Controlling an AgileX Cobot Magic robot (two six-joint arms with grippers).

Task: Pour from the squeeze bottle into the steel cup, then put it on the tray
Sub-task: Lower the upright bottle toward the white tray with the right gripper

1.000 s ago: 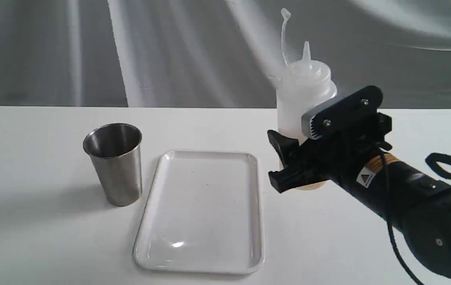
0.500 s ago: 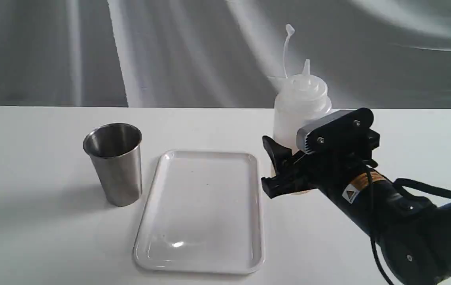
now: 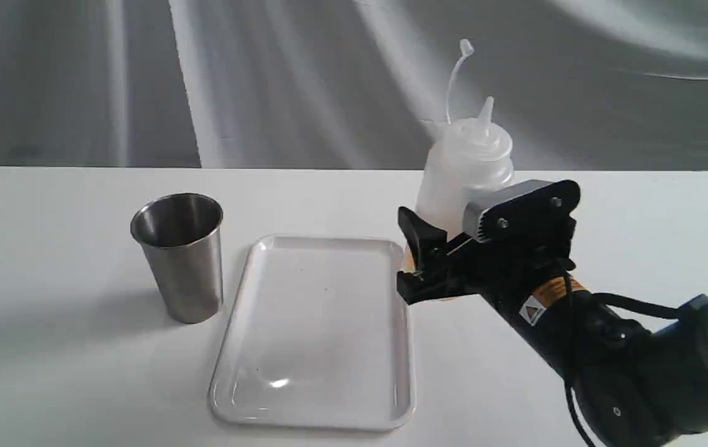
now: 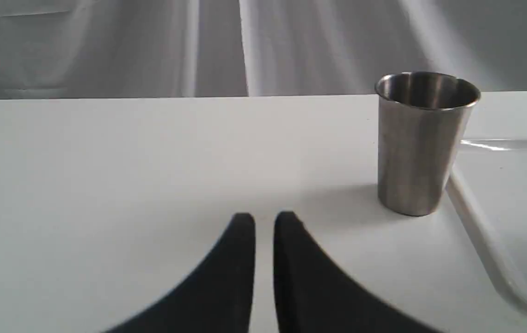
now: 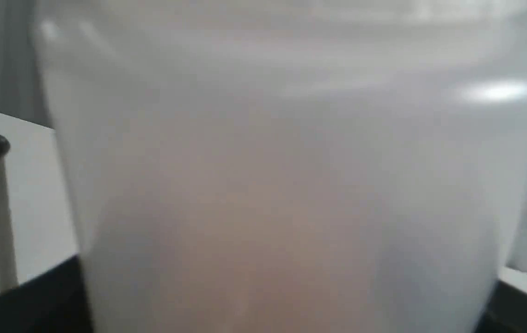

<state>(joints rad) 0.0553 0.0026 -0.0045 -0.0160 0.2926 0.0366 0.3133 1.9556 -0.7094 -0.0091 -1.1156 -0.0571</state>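
Exterior view
Counter: a plain white counter (image 3: 49, 347) fills the lower two thirds of the frame.
Cup: a brushed grey steel cup with no handle (image 3: 181, 257) stands upright left of centre, just beside the tray's left edge.
Tray: a flat glossy white rectangular plastic tray (image 3: 313, 329) lies at lower centre with nothing on it.
Bottle: a translucent whitish squeeze bottle with a pointed nozzle (image 3: 462, 167) sits right of centre by the tray's upper right corner, leaning slightly. Its thin cap strap curves up above it, and its base is hidden.
Right tool: the black right tool (image 3: 415, 259) is clamped around the bottle's lower body.

Left wrist view
Left tool: the left tool (image 4: 264, 222) is held well above the counter with only a thin slit between its dark fingers, holding nothing.
Cup: it stands beyond the fingers, to one side, next to the tray rim (image 4: 476, 222).

Right wrist view
Bottle: its blurred body fills the frame, with a faint amber tint low down.
Fingers: the dark fingers (image 5: 41, 305) flank the bottle.
Cup: a sliver of it shows at the frame's edge.
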